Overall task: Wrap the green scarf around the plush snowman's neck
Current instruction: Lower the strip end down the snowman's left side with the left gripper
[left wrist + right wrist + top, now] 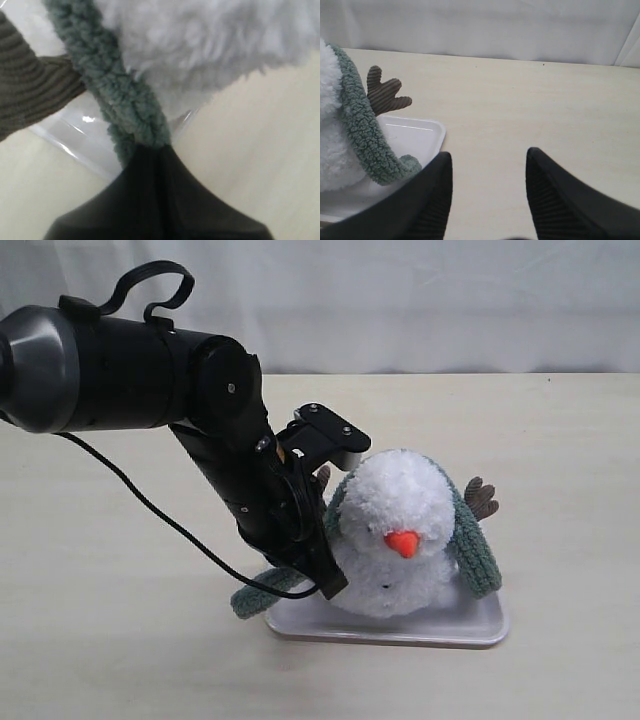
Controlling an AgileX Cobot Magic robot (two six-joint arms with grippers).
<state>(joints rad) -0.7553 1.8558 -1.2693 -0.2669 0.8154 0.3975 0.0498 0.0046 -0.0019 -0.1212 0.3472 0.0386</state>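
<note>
Fluffy white 2-ball plush snowman (400, 530) with an orange cone nose (402, 543) sits on a shallow white rectangular plastic tray (470, 625). The tray rests on a pale beige tabletop (560, 440). In the exterior view the face is toward the camera.

Fuzzy grey-green knit scarf (478, 550): passes behind the head, with 1 length hanging down each side. The right-hand length lies against the body below the brown corduroy branch arm (482, 498), its end down at the tray. The left-hand length runs past the tray's edge onto the table.

Left gripper (325, 575): fingers closed, pinching the scarf's left-hand length. In the left wrist view the green strip (120, 95) enters the shut black tips right beside the white plush, over the tray edge.

Right gripper (489, 156): outside the exterior view. The right wrist view shows 2 black ribbed fingers (555, 200) spread apart with nothing between them. They are above bare table, just beside the tray corner and the scarf end (407, 165).

Neck crease: cannot be made out in the fluff.
</note>
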